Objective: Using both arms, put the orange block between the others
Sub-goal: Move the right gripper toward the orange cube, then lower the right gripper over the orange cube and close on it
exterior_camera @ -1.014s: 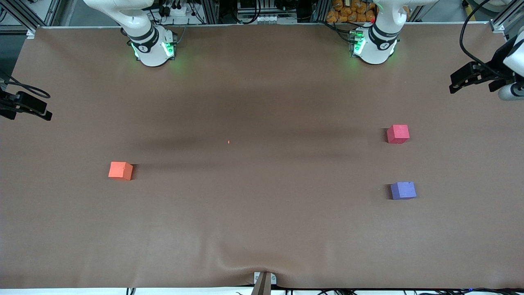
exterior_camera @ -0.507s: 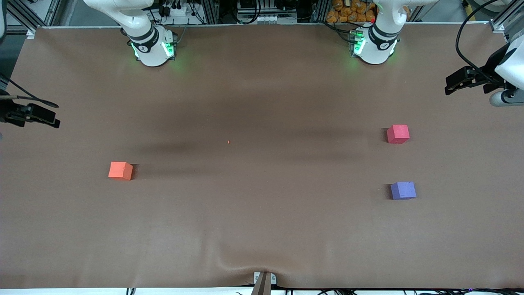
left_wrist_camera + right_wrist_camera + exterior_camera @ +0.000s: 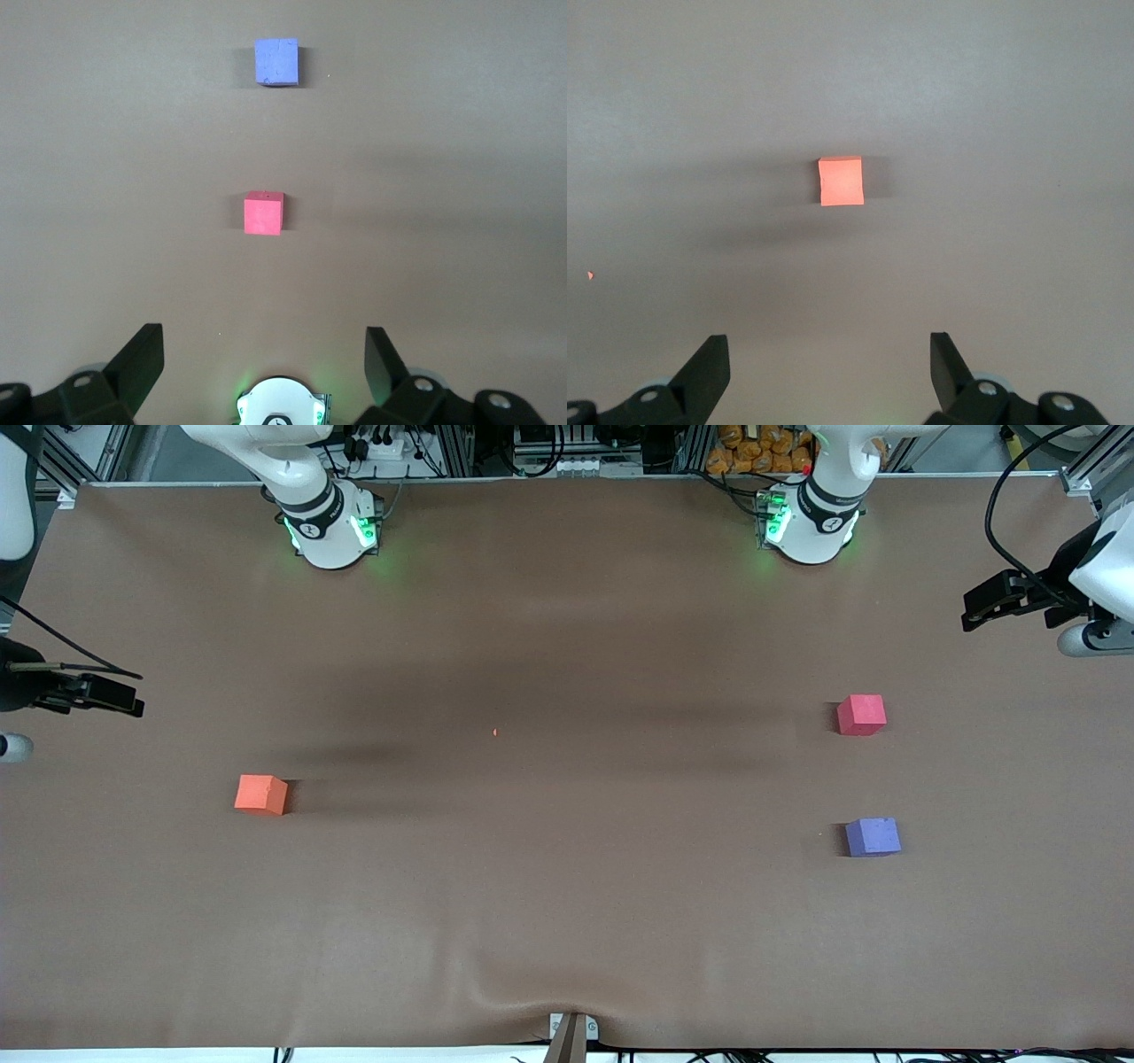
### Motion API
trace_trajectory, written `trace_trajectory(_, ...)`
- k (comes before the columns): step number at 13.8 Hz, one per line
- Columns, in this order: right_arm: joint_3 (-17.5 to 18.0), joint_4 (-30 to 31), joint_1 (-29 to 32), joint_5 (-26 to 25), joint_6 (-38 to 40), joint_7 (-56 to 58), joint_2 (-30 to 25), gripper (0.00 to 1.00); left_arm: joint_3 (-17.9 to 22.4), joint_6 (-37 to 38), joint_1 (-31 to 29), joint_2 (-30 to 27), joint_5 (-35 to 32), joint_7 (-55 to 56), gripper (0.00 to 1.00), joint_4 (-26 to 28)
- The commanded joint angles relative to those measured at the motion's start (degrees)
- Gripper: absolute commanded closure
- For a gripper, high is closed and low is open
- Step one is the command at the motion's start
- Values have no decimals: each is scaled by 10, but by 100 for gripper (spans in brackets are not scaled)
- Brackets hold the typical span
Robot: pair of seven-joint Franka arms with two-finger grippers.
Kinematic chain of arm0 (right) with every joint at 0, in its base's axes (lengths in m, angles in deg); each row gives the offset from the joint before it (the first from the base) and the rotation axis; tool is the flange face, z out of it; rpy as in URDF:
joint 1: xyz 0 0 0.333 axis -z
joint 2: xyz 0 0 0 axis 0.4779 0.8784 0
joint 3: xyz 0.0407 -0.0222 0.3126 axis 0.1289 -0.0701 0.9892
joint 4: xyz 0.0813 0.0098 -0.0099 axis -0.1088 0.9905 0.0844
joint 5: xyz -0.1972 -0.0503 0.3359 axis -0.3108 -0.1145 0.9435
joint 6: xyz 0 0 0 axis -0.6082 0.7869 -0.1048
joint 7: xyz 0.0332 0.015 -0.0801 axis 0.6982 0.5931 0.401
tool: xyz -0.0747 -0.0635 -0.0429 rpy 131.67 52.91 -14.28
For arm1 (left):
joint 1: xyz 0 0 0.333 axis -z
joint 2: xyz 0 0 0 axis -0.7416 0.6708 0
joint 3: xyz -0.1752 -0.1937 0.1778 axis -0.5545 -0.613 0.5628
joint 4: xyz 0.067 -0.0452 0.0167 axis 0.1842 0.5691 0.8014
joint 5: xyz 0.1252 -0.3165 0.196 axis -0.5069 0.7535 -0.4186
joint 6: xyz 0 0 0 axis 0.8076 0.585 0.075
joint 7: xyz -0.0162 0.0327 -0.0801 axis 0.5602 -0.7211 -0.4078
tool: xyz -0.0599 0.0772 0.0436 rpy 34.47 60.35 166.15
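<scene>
Orange block on brown table cover, toward right arm's end, well apart from other two cubes. Pinkish-red cube toward left arm's end; purple cube nearer front camera than pinkish-red cube, gap between them. Right gripper up in air over orange block's end of table, fingers apart, holding nothing. Left gripper over pinkish-red cube's end, fingers apart, holding nothing. Tiny orange speck mid-table.

The right gripper hangs in the air at the right arm's end of the table, fingers wide apart and empty. The left gripper hangs at the left arm's end, also wide open and empty.
</scene>
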Motion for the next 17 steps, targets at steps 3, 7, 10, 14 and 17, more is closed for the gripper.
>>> trace_trajectory(3,3,-16,4,-5,5,-8,52,0,-1,-10,0,0,-4,4,0,6)
trace_trajectory(7,3,-15,4,-5,19,-10,132,0,-1,-12,0,0,-4,4,0,9)
trace_trajectory(10,3,-14,4,-3,19,-11,145,0,-1,-14,0,2,-4,4,0,9)
trace_trajectory(14,3,-19,-24,-4,10,-25,177,0,-1,-18,0,2,-4,4,0,12)
trace_trajectory(17,4,2,-24,-3,8,-55,187,0,-1,-19,0,2,-4,4,0,13)
